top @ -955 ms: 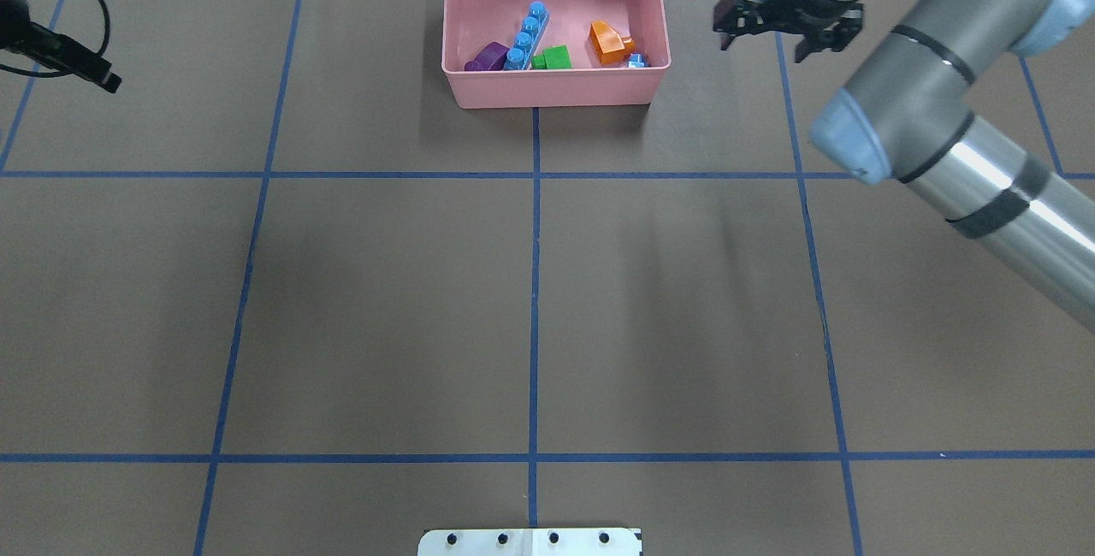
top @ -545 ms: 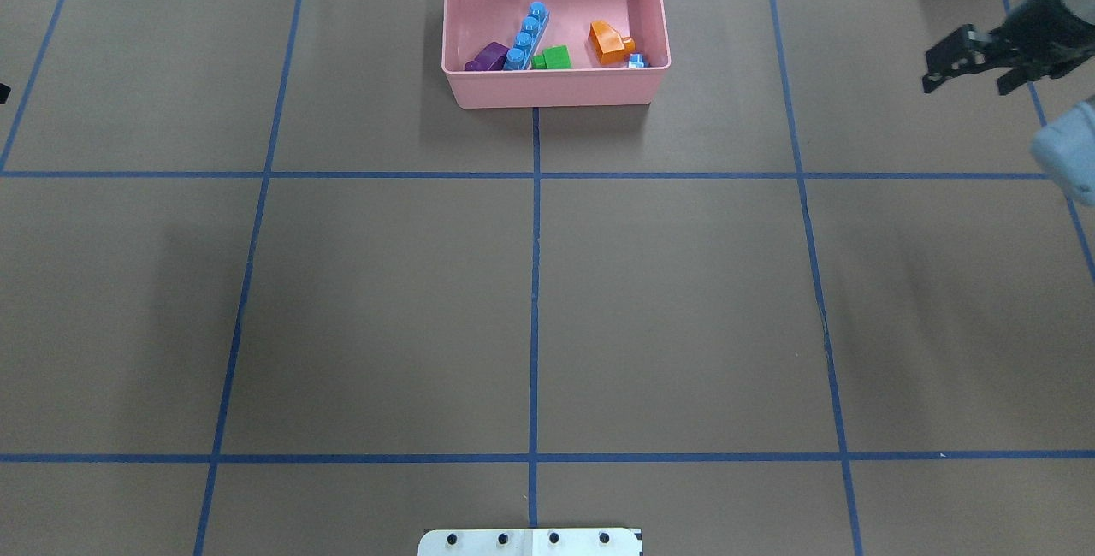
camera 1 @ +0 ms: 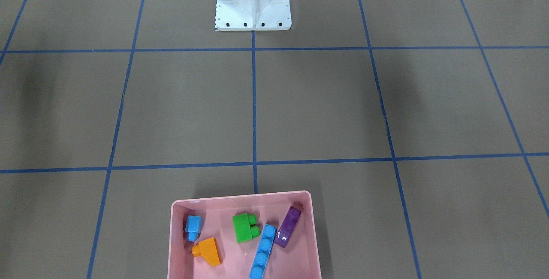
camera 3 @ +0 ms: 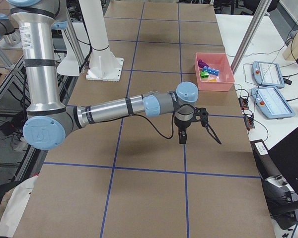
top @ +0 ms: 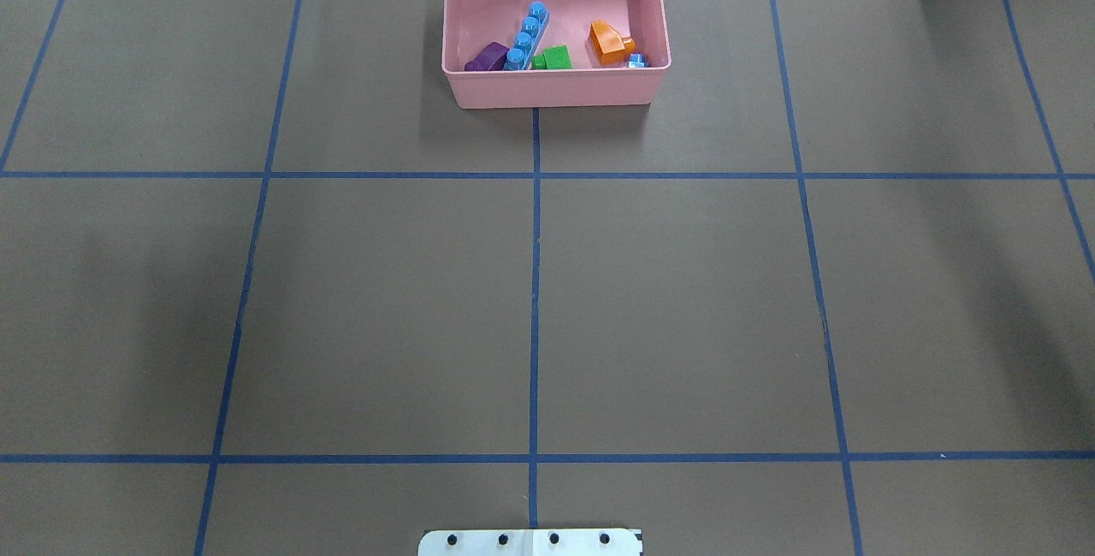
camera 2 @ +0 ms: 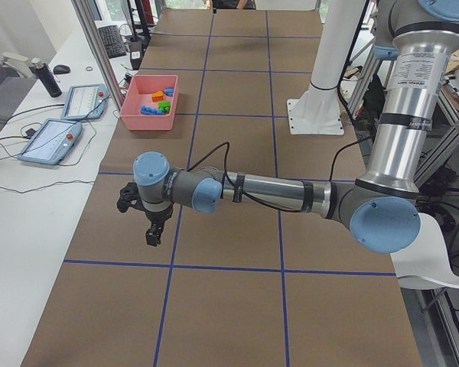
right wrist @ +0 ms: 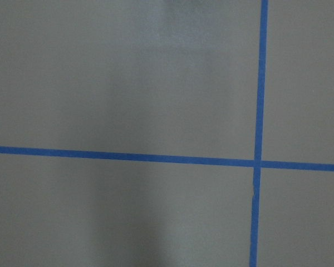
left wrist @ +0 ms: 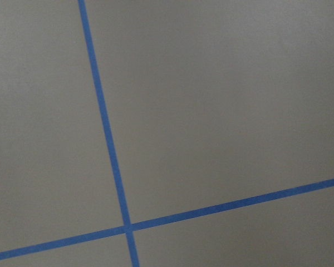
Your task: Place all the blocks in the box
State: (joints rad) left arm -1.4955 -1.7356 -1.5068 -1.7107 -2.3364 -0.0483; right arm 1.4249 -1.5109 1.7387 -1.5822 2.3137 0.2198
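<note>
We find all five blocks (camera 1: 246, 227) in box (top: 556, 90) | left claw (camera 2: 147, 222), right claw (camera 3: 184, 133) well apart from it | grip: both empty

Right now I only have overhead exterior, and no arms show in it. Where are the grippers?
Observer: Exterior left shows the left gripper pointing down above the table, well away from the box.
Operator: And the right?
Observer: Exterior right shows the right gripper pointing down too, also apart from the box.
Operator: Small blue brick is half hidden here. In?
Observer: Front-facing shows the small blue brick inside, next to the orange brick.
</note>
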